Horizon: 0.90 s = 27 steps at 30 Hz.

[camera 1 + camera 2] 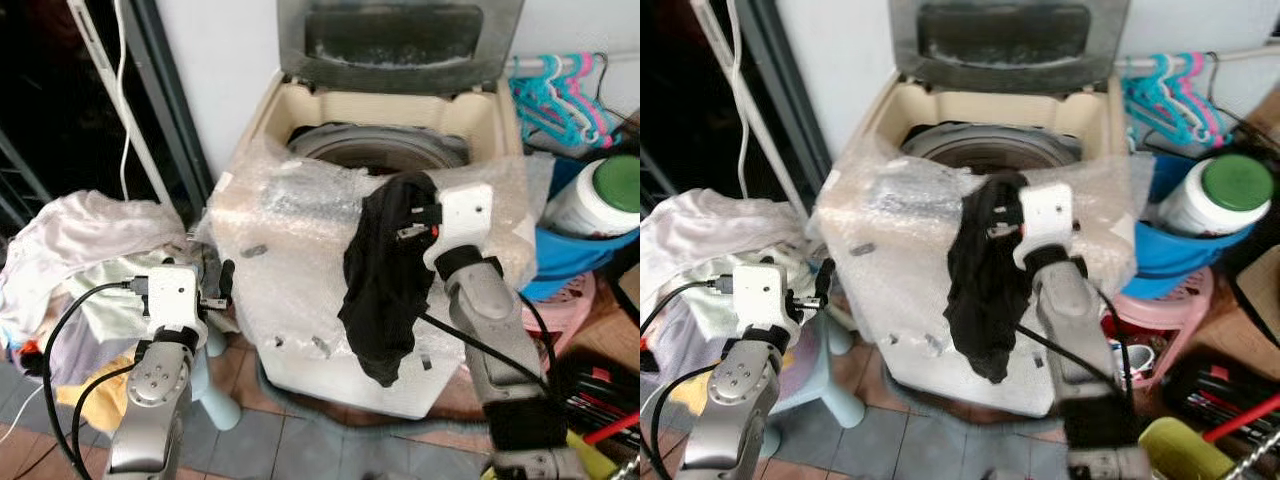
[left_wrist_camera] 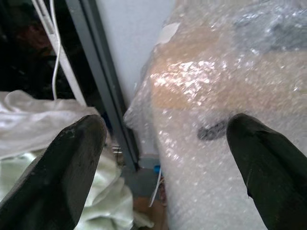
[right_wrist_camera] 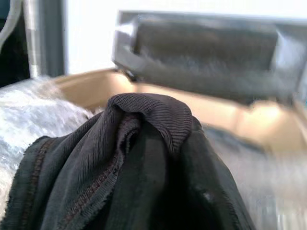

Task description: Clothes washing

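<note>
Down low on the left, the left gripper (image 1: 214,283) hangs with fingers (image 2: 72,167) spread wide, just beside the pile of pale clothes (image 1: 75,245) and the washer's near-left corner. On the right, the right gripper (image 1: 405,200) pinches a black garment (image 1: 385,285), which dangles down the bubble-wrapped front of the washing machine (image 1: 290,260). Beyond, the drum (image 1: 375,148) gapes under the raised lid (image 1: 395,40), with hangers (image 1: 560,95) far right.

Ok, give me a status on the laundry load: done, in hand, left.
Done: the washing machine's lid stands open, ready for loading. In hand: the right gripper holds a black garment at the machine's front edge, hanging outside the drum. Left: that garment must go in, and the pile of light clothes beside the open left gripper waits.
</note>
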{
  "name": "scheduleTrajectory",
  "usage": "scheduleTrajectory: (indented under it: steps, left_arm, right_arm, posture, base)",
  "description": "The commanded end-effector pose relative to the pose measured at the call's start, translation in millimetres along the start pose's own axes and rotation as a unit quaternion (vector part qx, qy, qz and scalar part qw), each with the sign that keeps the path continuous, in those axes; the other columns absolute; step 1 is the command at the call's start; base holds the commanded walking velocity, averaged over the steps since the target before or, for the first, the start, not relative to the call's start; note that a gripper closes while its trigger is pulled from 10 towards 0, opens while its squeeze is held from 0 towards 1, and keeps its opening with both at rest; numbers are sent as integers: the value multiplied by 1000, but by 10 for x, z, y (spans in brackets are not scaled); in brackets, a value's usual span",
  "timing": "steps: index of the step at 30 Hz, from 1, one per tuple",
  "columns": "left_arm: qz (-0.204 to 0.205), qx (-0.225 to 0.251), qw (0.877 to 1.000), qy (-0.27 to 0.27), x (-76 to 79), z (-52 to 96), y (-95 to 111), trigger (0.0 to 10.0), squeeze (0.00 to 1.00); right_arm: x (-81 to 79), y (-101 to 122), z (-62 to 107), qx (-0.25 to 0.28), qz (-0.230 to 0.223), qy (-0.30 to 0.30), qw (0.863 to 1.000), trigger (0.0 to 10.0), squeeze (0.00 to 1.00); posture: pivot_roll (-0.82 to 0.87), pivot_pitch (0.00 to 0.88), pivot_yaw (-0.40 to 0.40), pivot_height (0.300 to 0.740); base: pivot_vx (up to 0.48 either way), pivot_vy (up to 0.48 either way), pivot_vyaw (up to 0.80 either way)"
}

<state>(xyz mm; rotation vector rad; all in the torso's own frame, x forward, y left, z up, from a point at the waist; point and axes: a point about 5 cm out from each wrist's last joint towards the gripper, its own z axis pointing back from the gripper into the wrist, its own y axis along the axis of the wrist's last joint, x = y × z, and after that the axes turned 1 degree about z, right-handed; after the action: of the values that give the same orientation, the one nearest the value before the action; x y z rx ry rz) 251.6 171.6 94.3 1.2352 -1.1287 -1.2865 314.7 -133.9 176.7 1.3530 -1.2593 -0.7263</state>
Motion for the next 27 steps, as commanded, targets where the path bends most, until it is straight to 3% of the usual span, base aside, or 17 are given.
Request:
scheduleTrajectory:
  steps: [1,8,11,12,13,14,17,20,21,23,24,25,27]
  left_arm:
    - [1,6,1000,-1,-25,-4,38,10000,0]
    - [2,4,1000,-3,-12,4,33,10000,0]
    - [2,2,1000,-6,-4,1,27,10000,0]
    - [3,-2,1000,-8,6,-5,16,10000,0]
    - [-1,-3,1000,-13,28,-15,13,10000,0]
    - [-3,-3,1000,-15,39,-17,13,10000,0]
    - [-3,-4,1000,-13,48,-8,9,10000,0]
    - [-1,-7,1000,-10,46,-3,0,10000,0]
    - [-1,-12,1000,-10,52,-8,-10,10000,0]
    - [-9,-14,1000,-11,59,-19,-3,10000,0]
    - [-15,-10,1000,-11,63,-28,6,10000,0]
    - [-21,-7,1000,-11,65,-31,20,10000,0]
    - [-25,-2,1000,-13,76,-24,45,10000,0]
  right_arm:
    - [-49,161,-121,38,1,32,999,10000,0]
    - [42,393,-410,79,28,57,995,10000,0]
    - [40,615,-613,114,43,89,989,10000,0]
    - [101,767,-731,134,47,82,986,10000,0]
    - [326,1020,-893,158,42,15,986,10000,0]
    - [509,1179,-954,174,27,-42,984,10000,0]
    - [917,1416,-968,199,-15,-157,967,10000,0]
    - [800,1266,-958,183,1,-127,975,10000,0]
    - [633,953,-930,139,4,-95,986,10000,0]
    - [495,689,-842,105,-8,-71,992,10000,0]
    - [458,622,-805,100,-8,-66,993,10000,827]
    - [400,546,-750,90,-2,-51,995,10000,1000]
    - [322,451,-657,76,1,-31,997,10000,1000]
  posture:
    - [-16,16,57,740]
    - [-12,18,53,740]
    - [-12,17,53,740]
    - [-13,17,55,740]
    - [-13,17,55,740]
    - [-10,13,51,740]
    - [-4,8,42,740]
    - [-2,14,35,740]
    - [8,20,32,740]
    - [15,30,29,740]
    - [17,35,28,740]
    - [13,40,28,740]
    - [11,47,29,740]
  base:
    - [398,0,0]
    - [402,0,0]
    - [374,0,0]
    - [0,0,0]
    - [0,0,0]
    - [0,0,0]
    - [0,0,0]
    - [0,0,0]
    - [0,0,0]
    - [0,0,0]
    - [0,0,0]
    - [0,0,0]
    - [0,0,0]
